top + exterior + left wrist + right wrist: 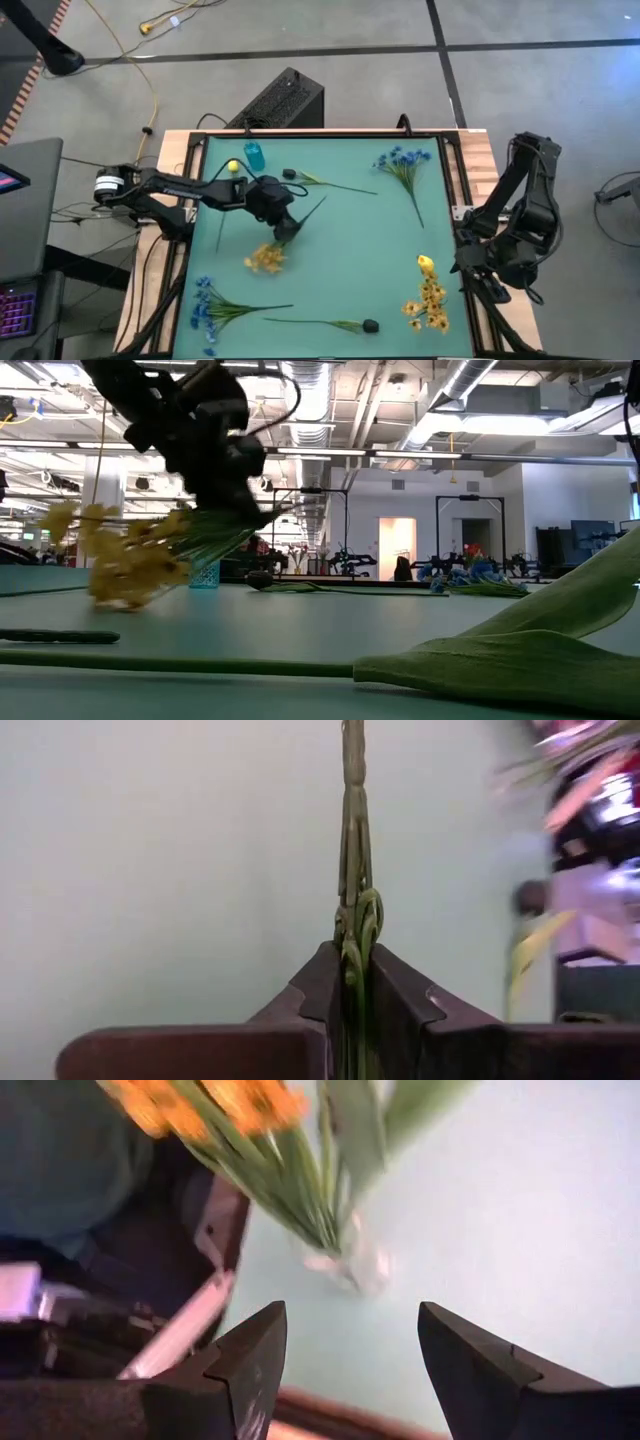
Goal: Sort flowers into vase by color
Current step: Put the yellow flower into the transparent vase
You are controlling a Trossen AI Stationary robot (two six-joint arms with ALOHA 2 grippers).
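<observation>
Left gripper [285,232] clamped on yellow sprig [265,259] stem mid-mat, blue vase [253,155] and dark bud [289,174] behind, blue sprigs [404,163] far corner, right gripper [350,1355] agape at right edge beside yellow cluster [430,300].

The desk [340,240] is plain teal with a pale wooden rim. On it lie yellow sprigs [265,258], blue sprigs [403,160] on green stems, a dark bud [370,325] and a yellow bud [233,167] beside a clear blue vase [253,155]. Both arms are black; the left end effector [352,982] pinches a green stem [352,840].
</observation>
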